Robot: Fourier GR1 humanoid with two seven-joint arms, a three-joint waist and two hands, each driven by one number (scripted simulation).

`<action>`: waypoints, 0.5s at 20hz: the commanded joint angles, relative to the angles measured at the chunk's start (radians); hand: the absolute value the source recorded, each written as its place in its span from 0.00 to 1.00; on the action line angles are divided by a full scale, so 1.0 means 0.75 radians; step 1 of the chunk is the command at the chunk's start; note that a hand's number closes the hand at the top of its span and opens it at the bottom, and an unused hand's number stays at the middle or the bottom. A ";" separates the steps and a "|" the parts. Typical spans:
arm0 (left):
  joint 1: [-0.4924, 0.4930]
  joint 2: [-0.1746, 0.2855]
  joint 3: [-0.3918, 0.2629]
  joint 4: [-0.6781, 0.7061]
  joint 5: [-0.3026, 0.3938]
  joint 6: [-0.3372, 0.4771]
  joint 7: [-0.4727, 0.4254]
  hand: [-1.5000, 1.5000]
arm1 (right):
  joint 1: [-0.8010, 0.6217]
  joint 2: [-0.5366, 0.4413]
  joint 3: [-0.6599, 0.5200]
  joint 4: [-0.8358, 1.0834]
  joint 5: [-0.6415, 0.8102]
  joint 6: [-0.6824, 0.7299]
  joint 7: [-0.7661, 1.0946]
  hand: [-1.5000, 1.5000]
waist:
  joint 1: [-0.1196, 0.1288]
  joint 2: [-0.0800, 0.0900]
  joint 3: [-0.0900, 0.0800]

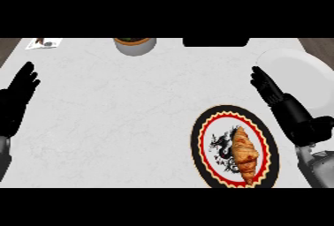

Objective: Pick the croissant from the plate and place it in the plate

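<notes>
Resting on patterned plate (195, 142): 1 croissant (244, 154), lower right of counter (117, 114).
Croissant lay lengthwise across the plate's dragon motif, untouched. Right hand (274, 95) stood just beside that plate, fingers straight, holding nothing, tips overlapping 1 plain white plate (297, 66). Left hand (16, 95) rested at the left edge, fingers straight, empty.

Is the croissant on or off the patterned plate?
On: the croissant lies flat on the patterned plate, wholly inside its red-and-black rim.

The croissant (245, 154) lies on the dragon-patterned plate (197, 141) on the counter (117, 114). The right robot hand (287, 108), fingers straight, is between it and the white plate (303, 66). The left robot hand (16, 97) rests open at the left edge.
</notes>
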State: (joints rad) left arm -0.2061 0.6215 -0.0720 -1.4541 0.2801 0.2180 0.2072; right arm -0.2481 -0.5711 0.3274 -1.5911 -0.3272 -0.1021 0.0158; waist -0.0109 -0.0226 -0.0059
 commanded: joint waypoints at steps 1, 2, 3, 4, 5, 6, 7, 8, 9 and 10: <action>0.052 -0.107 -0.018 0.017 -0.008 -0.003 -0.047 0.50 | -0.055 -0.060 -0.075 -0.048 0.054 0.014 0.068 1.00 | 0.012 0.029 0.007; 0.065 -0.134 -0.057 0.021 0.003 -0.001 -0.004 0.50 | -0.118 -0.049 -0.069 -0.075 0.101 -0.058 0.093 1.00 | 0.014 0.028 0.007; 0.111 -0.186 -0.082 0.035 0.031 0.000 -0.004 0.50 | -0.159 -0.112 -0.081 -0.136 0.127 -0.079 0.168 1.00 | 0.009 0.024 0.004; 0.136 -0.241 -0.125 0.057 0.016 0.027 0.001 0.50 | -0.204 -0.195 -0.138 -0.119 0.129 -0.033 0.155 1.00 | 0.004 0.026 0.004; 0.200 -0.269 -0.132 0.065 0.060 -0.002 -0.001 0.50 | -0.235 -0.275 -0.182 -0.129 0.149 -0.022 0.183 1.00 | 0.007 0.022 0.001; 0.220 -0.364 -0.203 0.100 0.037 0.034 -0.009 0.50 | -0.323 -0.285 -0.196 -0.098 0.173 -0.030 0.206 1.00 | 0.017 0.031 0.000; 0.160 -0.280 -0.147 0.060 0.069 -0.006 0.025 0.50 | -0.196 -0.584 -0.040 -0.018 0.532 0.051 0.181 1.00 | -0.045 0.018 -0.055; 0.201 -0.349 -0.167 0.065 0.108 -0.017 0.006 0.50 | -0.216 -0.527 -0.166 0.010 0.560 -0.164 0.225 1.00 | -0.044 0.017 -0.013; 0.235 -0.355 -0.186 0.054 0.104 -0.022 0.015 0.50 | -0.184 -0.464 -0.218 -0.004 0.559 -0.276 0.214 1.00 | -0.033 0.016 0.002; 0.284 -0.416 -0.233 0.010 0.084 0.002 -0.030 0.50 | -0.159 -0.424 -0.230 -0.027 0.573 -0.342 0.222 0.00 | -0.015 0.015 0.005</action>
State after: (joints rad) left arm -0.0625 0.3951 -0.1903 -1.4205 0.3302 0.2162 0.2054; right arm -0.3825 -0.8450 0.2102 -1.6195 -0.0322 -0.2133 0.1521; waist -0.0235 -0.0094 -0.0101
